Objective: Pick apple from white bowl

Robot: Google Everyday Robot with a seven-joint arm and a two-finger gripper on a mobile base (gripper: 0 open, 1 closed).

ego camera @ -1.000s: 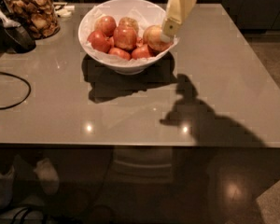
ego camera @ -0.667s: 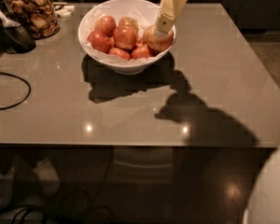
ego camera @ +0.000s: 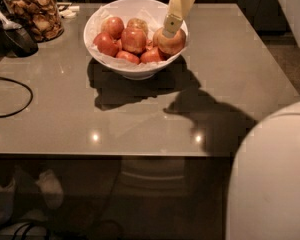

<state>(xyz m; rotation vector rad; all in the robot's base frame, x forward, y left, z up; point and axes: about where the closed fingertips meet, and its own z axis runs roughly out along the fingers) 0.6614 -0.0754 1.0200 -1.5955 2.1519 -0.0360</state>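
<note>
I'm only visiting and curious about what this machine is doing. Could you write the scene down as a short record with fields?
surface: grey table
container: white bowl, paper-lined, on the table's far side
contents: several red apples, plus one pale apple at the bowl's right edge
gripper: gripper inside the bowl, down at the top of the pale apple
nearby: glass jar of brown snacks at far left; black cable looping near the left edge

Seven apples [ego camera: 134, 40], one white bowl [ego camera: 136, 73], one snack jar [ego camera: 35, 13], one black cable [ego camera: 31, 95], one pincer [ego camera: 169, 33] at rightmost apple [ego camera: 175, 45].
</note>
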